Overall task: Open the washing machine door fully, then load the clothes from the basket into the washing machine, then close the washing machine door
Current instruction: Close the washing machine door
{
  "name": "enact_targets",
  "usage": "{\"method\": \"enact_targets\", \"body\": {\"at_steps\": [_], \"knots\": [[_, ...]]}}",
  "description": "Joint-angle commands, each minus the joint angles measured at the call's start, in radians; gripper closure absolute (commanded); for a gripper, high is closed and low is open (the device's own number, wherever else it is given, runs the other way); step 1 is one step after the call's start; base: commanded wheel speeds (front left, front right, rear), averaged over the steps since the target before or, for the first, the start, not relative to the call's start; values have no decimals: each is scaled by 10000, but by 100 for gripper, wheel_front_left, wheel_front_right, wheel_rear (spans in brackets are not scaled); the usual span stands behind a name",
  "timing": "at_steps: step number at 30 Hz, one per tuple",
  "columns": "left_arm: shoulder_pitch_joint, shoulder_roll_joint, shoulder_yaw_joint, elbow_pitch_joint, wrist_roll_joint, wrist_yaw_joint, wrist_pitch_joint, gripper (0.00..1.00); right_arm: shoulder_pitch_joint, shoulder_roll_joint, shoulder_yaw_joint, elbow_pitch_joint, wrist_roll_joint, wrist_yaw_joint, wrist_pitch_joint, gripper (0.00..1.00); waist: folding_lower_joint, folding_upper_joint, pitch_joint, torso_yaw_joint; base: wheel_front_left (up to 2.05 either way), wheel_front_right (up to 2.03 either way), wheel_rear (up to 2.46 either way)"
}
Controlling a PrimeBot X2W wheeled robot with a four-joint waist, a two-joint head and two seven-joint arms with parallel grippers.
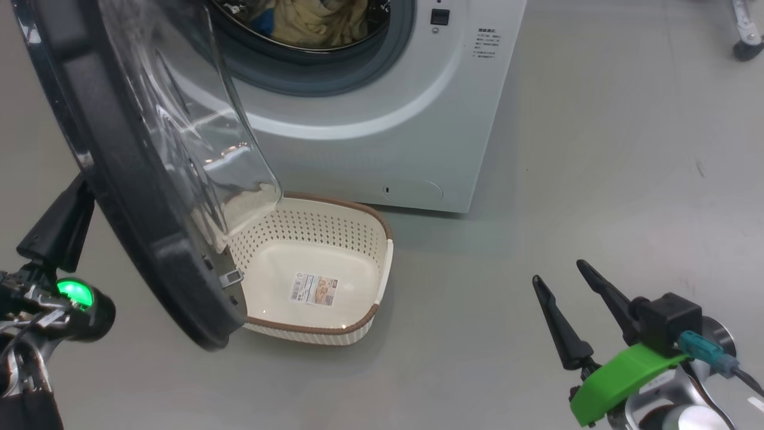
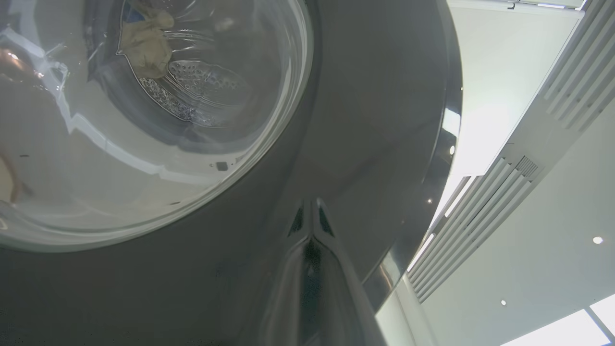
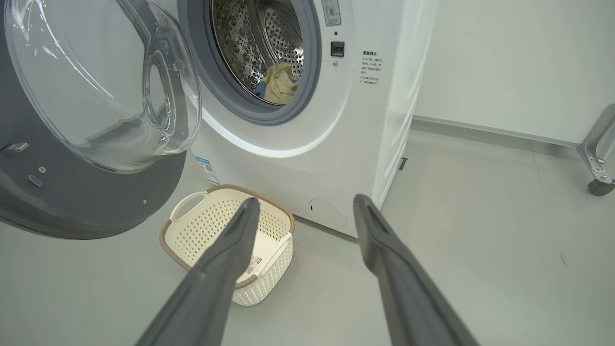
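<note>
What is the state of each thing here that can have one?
Round black-rimmed glass washing machine door: open, swung outward.
Cream perforated plastic basket: upright, empty.
Pale yellow clothes: inside the steel drum.
Left gripper: shut, at the door's outer face.
Right gripper: open, holding nothing.

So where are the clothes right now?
In the head view, top centre: the clothes lie inside the washing machine drum, behind its grey gasket, above the basket.
</note>
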Motion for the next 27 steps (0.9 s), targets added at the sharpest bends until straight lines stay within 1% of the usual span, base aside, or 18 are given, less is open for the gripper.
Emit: {"method": "enact_targets", "body": {"at_steps": [1, 14, 22, 27], "knots": [[-245, 141, 69, -534, 157, -73, 137, 100, -518, -26, 183, -276, 93, -29, -163, 0, 0, 0, 77, -243, 0, 0, 0], [-707, -152, -261, -476, 462, -73, -196, 100, -786, -21, 147, 16, 408, -29, -535, 0, 0, 0, 351, -1326, 0, 0, 0], [-986, -235, -630, -270, 701, -73, -515, 100, -936, -21, 182, 170, 541, -29, -704, 0, 0, 0, 474, -1922, 0, 0, 0], [-1368, -262, -804, -41, 645, -73, -819, 100, -1061, -21, 203, 286, 616, -29, -818, 0, 0, 0, 620, -2291, 0, 0, 0]]}}
